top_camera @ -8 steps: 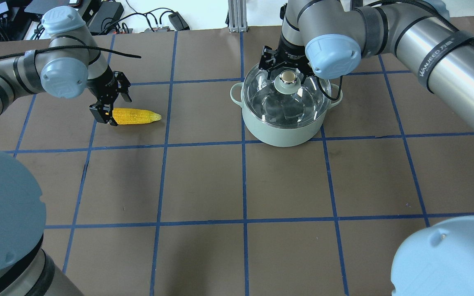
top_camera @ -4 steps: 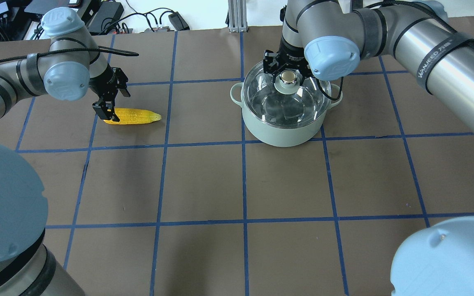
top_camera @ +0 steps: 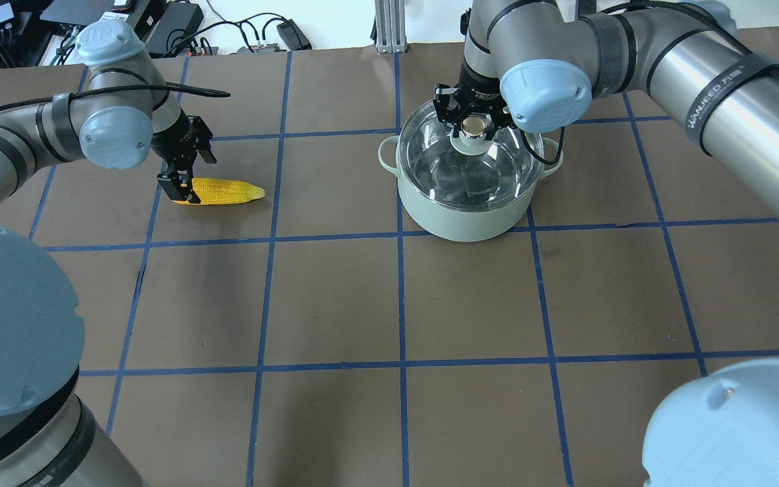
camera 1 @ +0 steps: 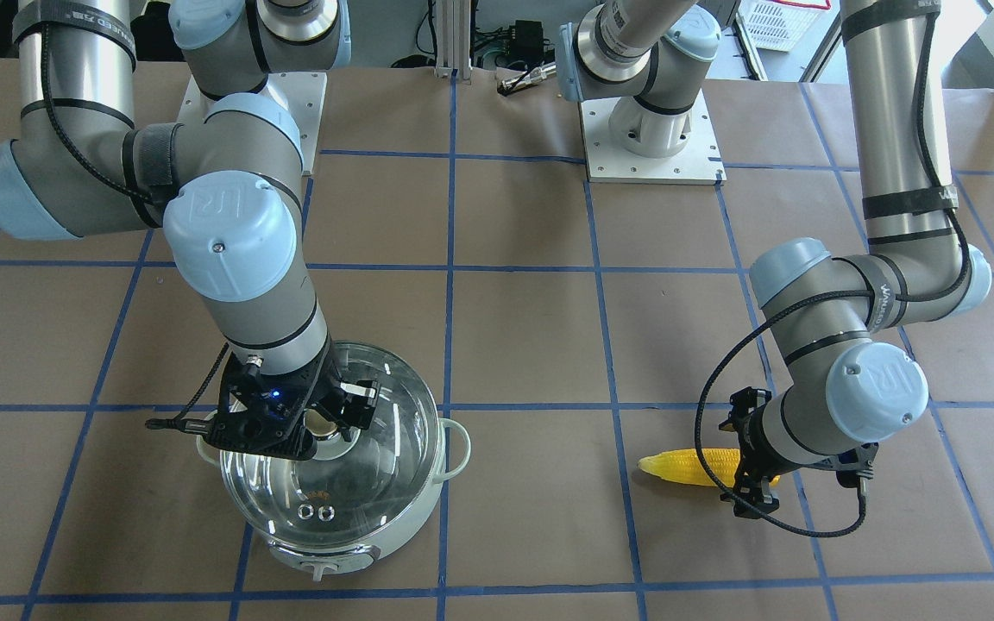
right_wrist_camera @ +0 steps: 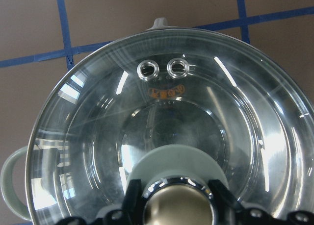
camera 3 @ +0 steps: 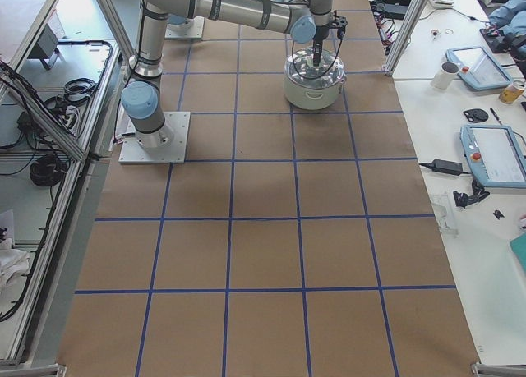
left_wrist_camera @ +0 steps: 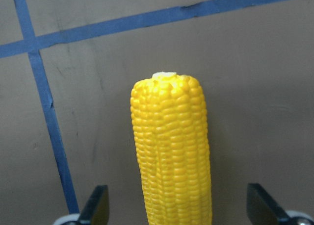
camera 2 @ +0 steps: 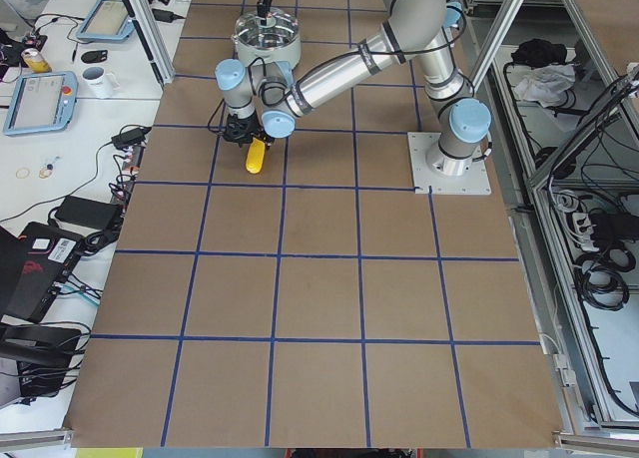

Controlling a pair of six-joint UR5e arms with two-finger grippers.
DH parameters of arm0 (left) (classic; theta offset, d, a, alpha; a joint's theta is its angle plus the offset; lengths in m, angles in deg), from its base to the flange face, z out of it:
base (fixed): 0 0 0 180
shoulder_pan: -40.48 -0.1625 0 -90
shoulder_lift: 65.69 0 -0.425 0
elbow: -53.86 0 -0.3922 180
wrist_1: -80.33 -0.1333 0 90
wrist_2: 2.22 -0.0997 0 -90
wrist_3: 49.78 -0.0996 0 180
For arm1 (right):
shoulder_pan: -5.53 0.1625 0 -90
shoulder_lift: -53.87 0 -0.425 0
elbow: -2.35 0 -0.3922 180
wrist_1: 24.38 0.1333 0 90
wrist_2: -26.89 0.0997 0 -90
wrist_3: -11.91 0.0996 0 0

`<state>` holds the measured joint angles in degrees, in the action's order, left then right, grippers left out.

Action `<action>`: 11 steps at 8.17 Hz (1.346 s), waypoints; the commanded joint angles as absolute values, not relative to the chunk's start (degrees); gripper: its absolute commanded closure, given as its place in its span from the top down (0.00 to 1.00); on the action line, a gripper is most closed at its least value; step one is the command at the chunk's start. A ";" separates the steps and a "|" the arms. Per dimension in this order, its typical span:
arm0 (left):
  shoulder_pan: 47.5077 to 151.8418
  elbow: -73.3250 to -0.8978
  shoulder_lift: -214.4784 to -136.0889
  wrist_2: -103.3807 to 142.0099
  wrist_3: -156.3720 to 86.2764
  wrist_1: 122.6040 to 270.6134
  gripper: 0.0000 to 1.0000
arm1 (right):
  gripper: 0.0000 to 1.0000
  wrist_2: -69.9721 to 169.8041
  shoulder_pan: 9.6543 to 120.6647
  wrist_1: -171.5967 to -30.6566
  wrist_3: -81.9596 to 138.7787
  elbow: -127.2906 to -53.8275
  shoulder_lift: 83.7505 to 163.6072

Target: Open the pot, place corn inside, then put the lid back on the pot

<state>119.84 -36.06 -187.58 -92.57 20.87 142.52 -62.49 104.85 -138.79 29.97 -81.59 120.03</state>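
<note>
The mint-green pot (top_camera: 464,216) stands at the far right of the table's centre with the glass lid (top_camera: 477,169) on it. My right gripper (top_camera: 474,123) is over the lid, its fingers (right_wrist_camera: 131,198) pressed against both sides of the shiny knob (right_wrist_camera: 179,205). The yellow corn (top_camera: 227,191) lies flat at the far left, pointed tip toward the pot. My left gripper (top_camera: 183,181) is open and low over the corn's blunt end. In the left wrist view the corn (left_wrist_camera: 171,151) lies between the fingertips (left_wrist_camera: 95,205) with gaps on both sides.
Brown table cover with a blue tape grid (top_camera: 399,297). The arm bases (camera 1: 648,129) stand on plates at the robot's side. Cables and power bricks (top_camera: 180,20) lie beyond the far edge. Side benches hold tablets and a mug (camera 2: 100,79).
My right gripper shifted over the lid's centre and its fingers closed in on the knob. My left gripper moved a little along the corn's blunt end and settled lower.
</note>
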 commanded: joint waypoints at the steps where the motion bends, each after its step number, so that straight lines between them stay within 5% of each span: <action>1: 119.76 -35.88 -189.35 -92.57 20.97 141.94 1.00 | 0.40 -62.75 104.84 -137.77 29.75 -81.50 120.31; 3: 119.76 -36.14 -190.23 -92.92 21.15 140.28 1.00 | 0.36 -63.90 105.19 -136.79 29.40 -80.97 121.01; 4: 119.67 -36.14 -190.23 -92.66 20.02 140.36 0.80 | 0.35 -63.98 105.20 -136.44 28.62 -80.62 121.45; 6: 119.76 -36.14 -190.14 -92.22 19.83 141.06 0.03 | 0.35 -65.13 104.93 -132.67 26.07 -78.44 123.47; 11: 119.84 -35.79 -181.74 -93.10 21.41 143.25 0.00 | 0.38 -69.59 92.05 -122.14 11.31 -76.58 130.77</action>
<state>119.80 -36.03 -186.55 -92.75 20.67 141.65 -66.61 98.47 -126.78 16.38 -76.64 128.15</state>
